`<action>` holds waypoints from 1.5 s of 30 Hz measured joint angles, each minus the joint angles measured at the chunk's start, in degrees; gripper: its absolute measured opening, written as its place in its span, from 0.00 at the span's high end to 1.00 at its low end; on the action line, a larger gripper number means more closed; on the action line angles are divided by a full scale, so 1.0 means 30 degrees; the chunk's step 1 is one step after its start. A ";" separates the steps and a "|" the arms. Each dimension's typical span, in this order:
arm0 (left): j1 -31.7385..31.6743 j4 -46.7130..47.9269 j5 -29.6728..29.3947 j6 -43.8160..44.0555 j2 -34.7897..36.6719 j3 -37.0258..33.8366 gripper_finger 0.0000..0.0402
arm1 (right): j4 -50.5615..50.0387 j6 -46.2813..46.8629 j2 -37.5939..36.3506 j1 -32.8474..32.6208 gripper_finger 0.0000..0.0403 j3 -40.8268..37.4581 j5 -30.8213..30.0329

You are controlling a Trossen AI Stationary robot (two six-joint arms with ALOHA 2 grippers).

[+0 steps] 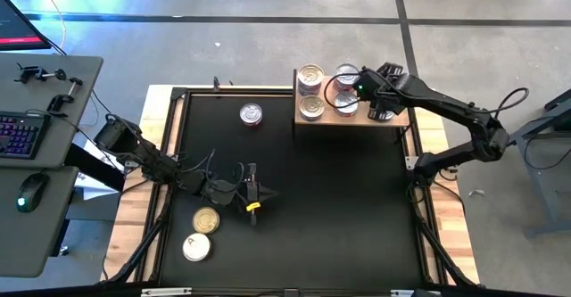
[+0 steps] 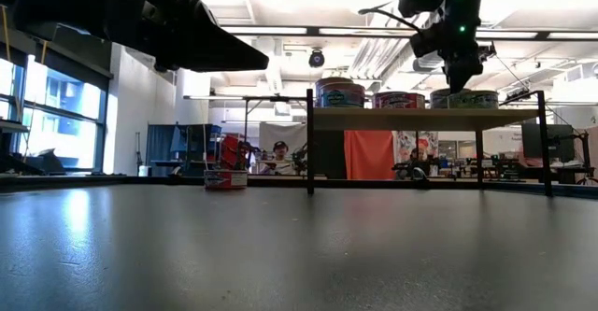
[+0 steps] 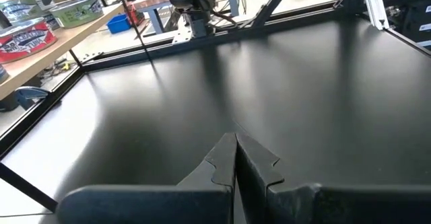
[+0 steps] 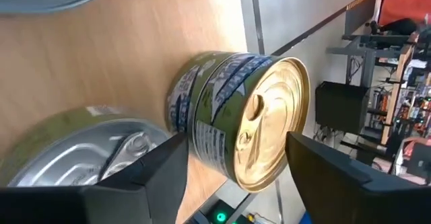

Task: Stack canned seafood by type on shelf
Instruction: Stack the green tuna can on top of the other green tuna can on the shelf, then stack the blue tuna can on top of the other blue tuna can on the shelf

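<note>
The light-wood shelf (image 1: pixel 393 117) stands at the table's far right and carries several tins. My right gripper (image 4: pixel 236 143) hangs open over its right part. Its fingers stand on either side of a gold-topped, green-labelled tin (image 4: pixel 252 133), which stands on another tin. A silver-topped tin (image 4: pixel 81 160) stands beside it. In the high view the gripper (image 1: pixel 379 101) hides the gold-topped tin. On the table lie a silver-topped tin (image 1: pixel 252 114), a gold-topped tin (image 1: pixel 206 218) and a pale-topped tin (image 1: pixel 197 247). My left gripper (image 1: pixel 259 194) waits shut above mid-table.
The shelf's black legs (image 2: pixel 309 143) stand on the table's far side, with the board raised above the table top. Two gold-topped tins (image 1: pixel 310 76) (image 1: pixel 311 106) take the shelf's left end. A desk with a keyboard (image 1: pixel 22 132) stands left of the table.
</note>
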State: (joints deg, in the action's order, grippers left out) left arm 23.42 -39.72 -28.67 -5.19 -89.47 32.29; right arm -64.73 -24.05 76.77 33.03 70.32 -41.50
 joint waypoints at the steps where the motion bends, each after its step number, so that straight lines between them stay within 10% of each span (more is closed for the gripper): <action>1: 0.0000 -0.0002 0.0000 0.0000 0.0000 0.0003 1.00 | -0.0117 0.0002 0.0000 -0.0082 0.40 0.0000 -0.0004; 13: 0.0000 -0.0002 0.0000 -0.0168 0.0000 0.0007 1.00 | -0.4097 0.6969 -0.0018 -0.5003 0.41 0.2537 0.0513; 17: 0.0099 -0.0002 -0.0013 -0.0160 0.0000 0.0000 1.00 | -0.2959 1.0260 -0.0036 -0.8484 0.43 0.2068 0.3569; 22: 0.0458 -0.0002 -0.0086 -0.0179 0.0000 0.0000 1.00 | 0.2257 1.0809 -0.0015 -1.3701 0.44 -0.1157 0.6414; 34: 0.0558 0.0040 -0.0146 -0.0412 0.0000 0.0000 1.00 | 2.1502 2.0502 0.0748 -2.1855 0.44 -1.1963 0.5663; 41: 0.0237 0.2052 -0.0423 0.0458 0.0317 0.0047 1.00 | 2.3333 2.3014 0.3446 -2.3451 0.44 -1.3209 0.1879; 45: 0.1123 0.8492 -0.2573 0.1831 0.1686 0.1300 1.00 | 2.4643 2.2954 0.5184 -2.3216 0.44 -1.3216 0.0933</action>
State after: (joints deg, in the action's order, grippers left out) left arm 26.79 -14.25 -36.38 0.30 -84.41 36.19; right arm 9.20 44.81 92.33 -36.62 30.68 -38.70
